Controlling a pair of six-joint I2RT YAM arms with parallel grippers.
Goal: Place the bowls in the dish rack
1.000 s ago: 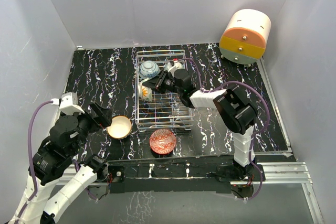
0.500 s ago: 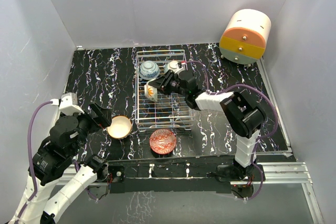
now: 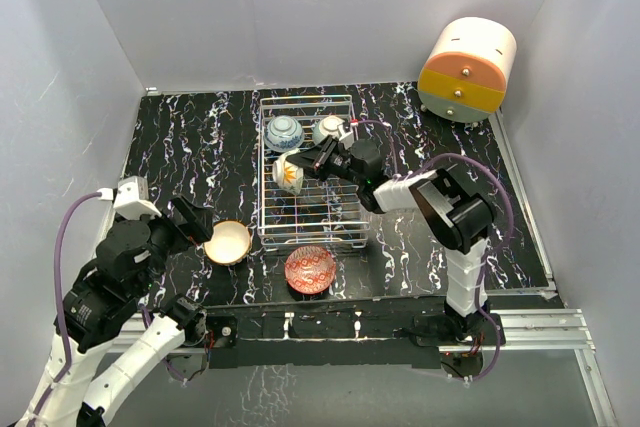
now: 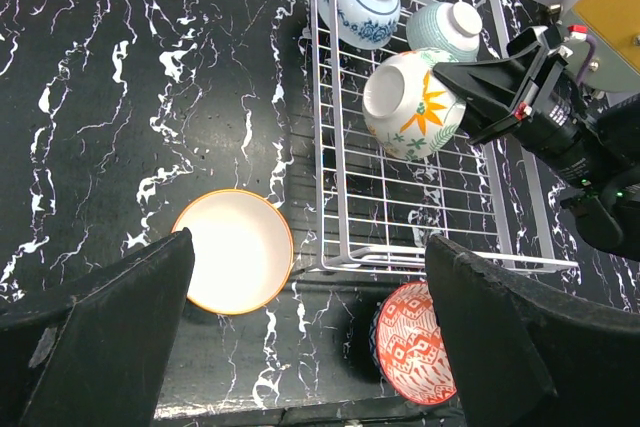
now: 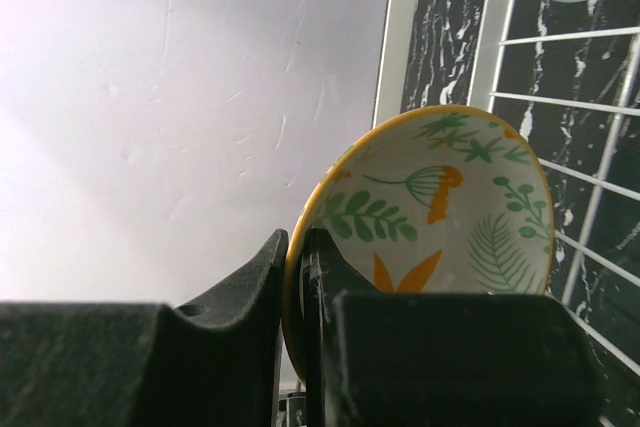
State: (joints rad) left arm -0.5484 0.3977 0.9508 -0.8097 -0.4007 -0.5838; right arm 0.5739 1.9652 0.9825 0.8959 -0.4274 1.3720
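Observation:
The dish rack [image 3: 306, 209] is a white wire grid in mid-table. At its far end lie a blue-white patterned bowl [image 3: 284, 132] and a pale mint bowl [image 3: 328, 129], both bottom up. My right gripper [image 3: 314, 163] is shut on the yellow rim of the leafy bowl [image 3: 288, 175], which stands on edge over the rack; its green and orange inside [image 5: 440, 217] fills the right wrist view, rim between the jaws of that gripper [image 5: 297, 287]. A cream bowl [image 3: 228, 242] and a red patterned bowl [image 3: 309, 269] sit on the table. My left gripper [image 3: 196, 223] hangs open beside the cream bowl.
A cream-and-orange drawer unit [image 3: 468, 69] stands at the back right corner. The black marbled tabletop [image 3: 190, 147] is walled in grey on three sides. From the left wrist, the cream bowl [image 4: 232, 250] and red bowl [image 4: 415, 342] lie just outside the rack's near edge [image 4: 400, 265].
My right arm has drawn back a little to the right and the leafy bowl has shifted slightly right with it. The left arm and the other bowls have not moved.

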